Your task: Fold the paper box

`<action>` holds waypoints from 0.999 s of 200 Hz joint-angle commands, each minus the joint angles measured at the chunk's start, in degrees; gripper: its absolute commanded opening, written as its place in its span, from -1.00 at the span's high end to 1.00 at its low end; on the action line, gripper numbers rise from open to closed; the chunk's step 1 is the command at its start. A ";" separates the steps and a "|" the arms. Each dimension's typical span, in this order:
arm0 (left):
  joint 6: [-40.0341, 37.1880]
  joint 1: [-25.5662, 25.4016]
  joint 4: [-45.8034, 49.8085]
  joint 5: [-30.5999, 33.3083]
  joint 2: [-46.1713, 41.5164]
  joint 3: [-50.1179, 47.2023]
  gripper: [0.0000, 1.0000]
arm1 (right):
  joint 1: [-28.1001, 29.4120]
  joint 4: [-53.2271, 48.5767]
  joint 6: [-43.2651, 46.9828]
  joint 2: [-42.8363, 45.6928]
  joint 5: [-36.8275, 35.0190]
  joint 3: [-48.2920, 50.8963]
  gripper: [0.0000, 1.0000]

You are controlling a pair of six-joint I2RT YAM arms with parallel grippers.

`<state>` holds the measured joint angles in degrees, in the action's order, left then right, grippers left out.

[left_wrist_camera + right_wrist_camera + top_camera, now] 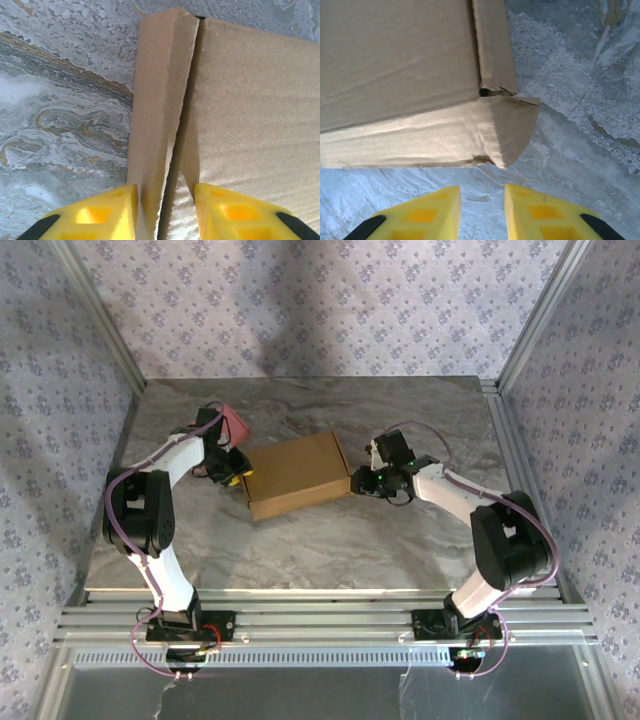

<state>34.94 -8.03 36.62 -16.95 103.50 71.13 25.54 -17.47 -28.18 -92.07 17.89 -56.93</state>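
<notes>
The paper box (pixel 296 475) is a flat brown cardboard mailer lying mid-table with its lid down. In the left wrist view its left side wall (pixel 160 100) stands beside the lid panel (pixel 255 115), with a dark slit between them. My left gripper (pixel 166 200) straddles that wall at the box's left edge (pixel 240 468). One yellow finger (pixel 120 205) touches the wall's outside and the other (pixel 220 207) sits over the lid, with a gap left, so the jaws are open. My right gripper (pixel 482 200) is open just short of the box's right corner (pixel 515 130), with nothing between its fingers.
A small pink flat piece (pixel 236 423) lies behind the left arm. The marble tabletop (pixel 330 540) is bounded by metal rails and patterned walls. The right arm (pixel 450 495) reaches in from the right.
</notes>
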 commanded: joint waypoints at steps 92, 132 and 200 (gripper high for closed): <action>-1.82 -0.84 6.80 1.75 2.54 -2.41 0.31 | -0.53 -0.28 0.37 -10.48 1.97 -9.23 0.21; -1.98 -0.83 6.95 1.70 2.71 -2.32 0.31 | -0.59 -1.36 0.77 -12.84 2.96 -11.83 0.26; -2.19 -0.84 7.31 1.57 2.74 -1.97 0.31 | -0.04 -1.30 -0.73 -11.51 3.69 -10.08 0.30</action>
<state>34.11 -8.03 36.67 -16.99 103.50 71.16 25.10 -18.22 -28.56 -104.29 19.88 -67.81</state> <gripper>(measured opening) 0.346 0.352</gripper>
